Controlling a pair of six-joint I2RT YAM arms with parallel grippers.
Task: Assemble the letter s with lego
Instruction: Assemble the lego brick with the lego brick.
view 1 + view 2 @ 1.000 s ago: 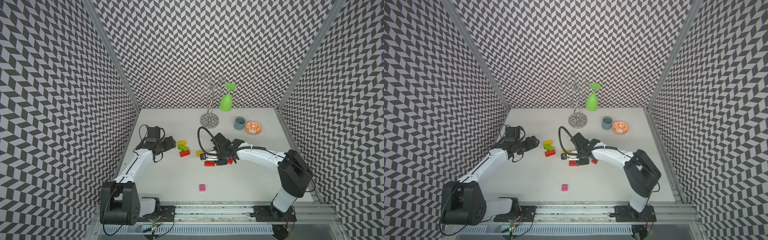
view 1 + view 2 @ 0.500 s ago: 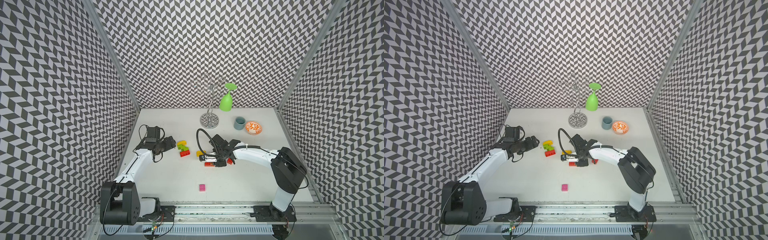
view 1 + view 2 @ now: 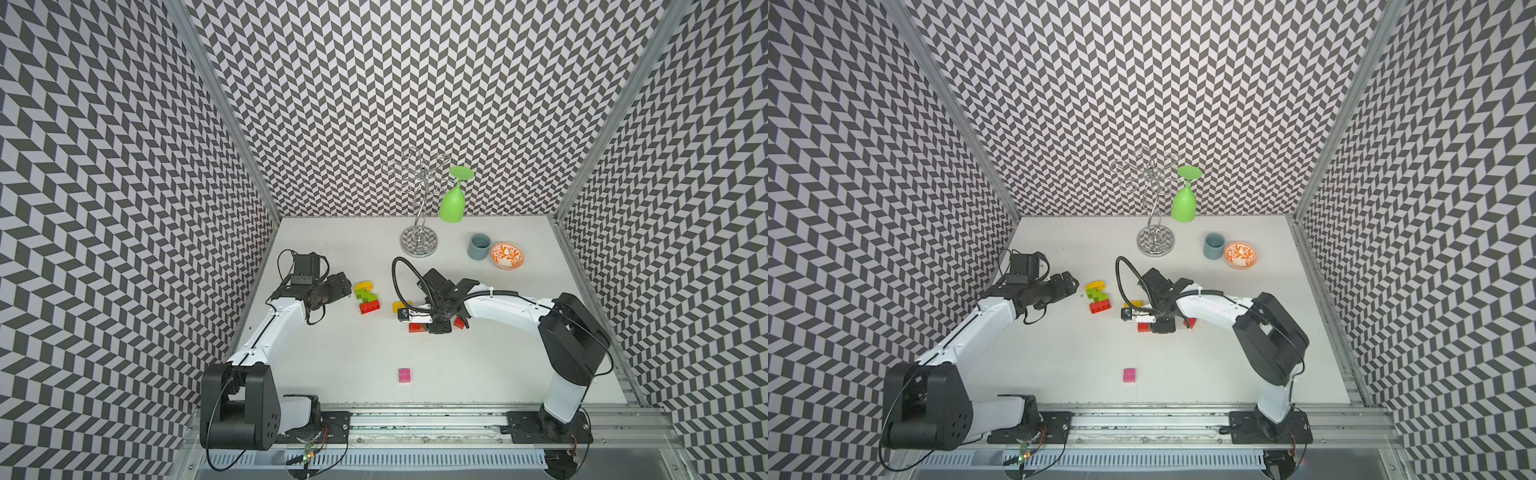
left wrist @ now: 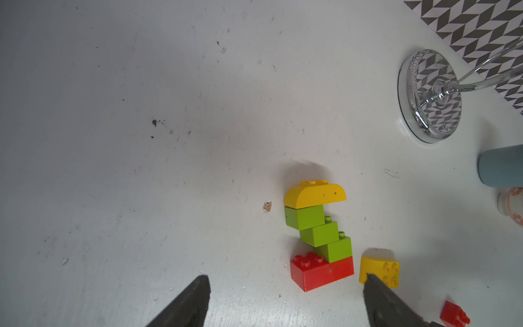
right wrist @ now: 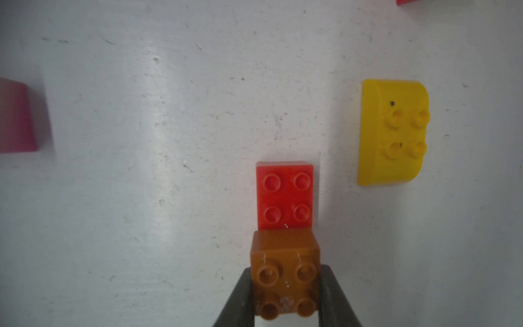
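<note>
Nearest the rail, a pink brick [image 3: 404,375] lies alone on the white table [image 3: 332,365], well apart from the rest; both top views show it. Farther in, the right gripper [image 3: 438,327] points down, its fingers [image 5: 240,297] pinched narrow on a brown brick [image 5: 285,271]. That brick sits over one end of a long red brick [image 5: 285,195], whose other four studs are bare; whether the two are pressed together I cannot tell. A small red brick [image 3: 459,322] lies just beside the gripper. A loose yellow brick [image 5: 393,133], studs up, rests near the long red brick but apart from it.

Toward the left arm lies the stack [image 3: 366,297]. It has a second red brick [image 4: 322,273] at one end, three green bricks [image 4: 319,233] stepped along it, and a rounded yellow brick [image 4: 314,194] at the other end. The left gripper [image 4: 285,277] hovers beside the stack with its fingers [image 4: 195,303] spread wide, holding nothing.

At the back stand a grey-blue cup [image 3: 478,246] and an orange-patterned bowl [image 3: 507,255], just beside each other. Near them is a wire rack [image 3: 419,243] with a green glass [image 3: 453,203] hung upside down.
</note>
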